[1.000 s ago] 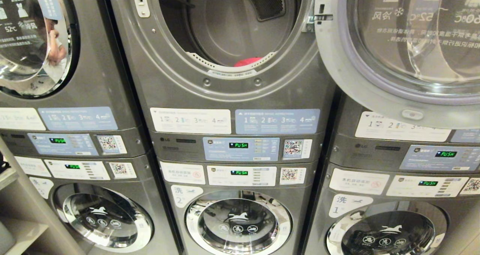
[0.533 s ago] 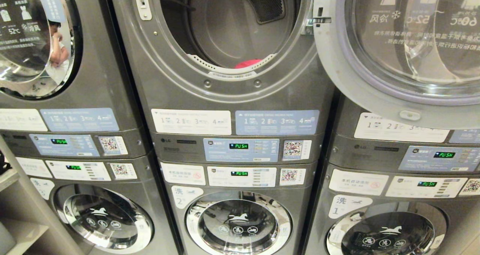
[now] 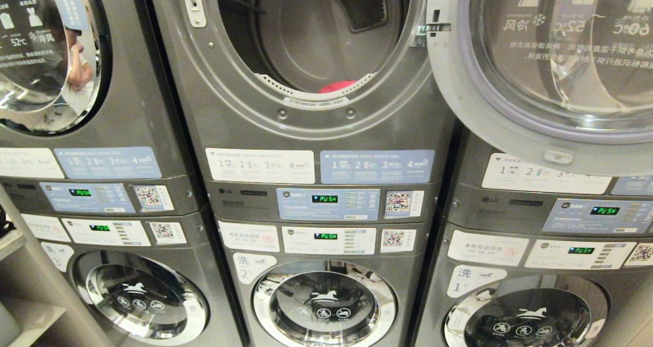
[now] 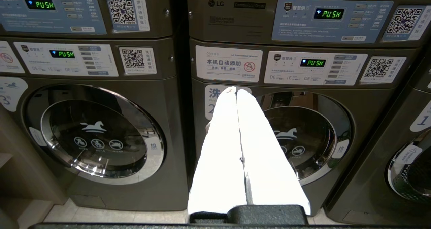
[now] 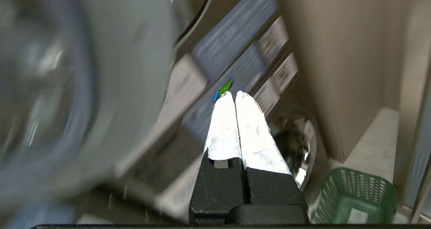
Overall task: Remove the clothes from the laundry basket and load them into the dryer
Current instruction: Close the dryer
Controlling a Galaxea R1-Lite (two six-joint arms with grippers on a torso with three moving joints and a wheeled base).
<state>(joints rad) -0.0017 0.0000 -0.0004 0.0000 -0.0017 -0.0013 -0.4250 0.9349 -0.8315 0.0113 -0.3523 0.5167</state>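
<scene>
The right gripper [image 5: 235,93], fingers pressed together and empty, is hanging above the green laundry basket [image 5: 353,195], well apart from it.

Grey dryer [image 3: 316,127], red clothes [image 3: 336,86], green basket [image 5: 353,197].

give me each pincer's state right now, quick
Left pincer: closed, holding nothing, pointed at the lower washer door.
Right pincer: closed, holding nothing, green basket off to its side.

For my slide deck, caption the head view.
Open dryer with a red garment inside, door swung right.
</scene>
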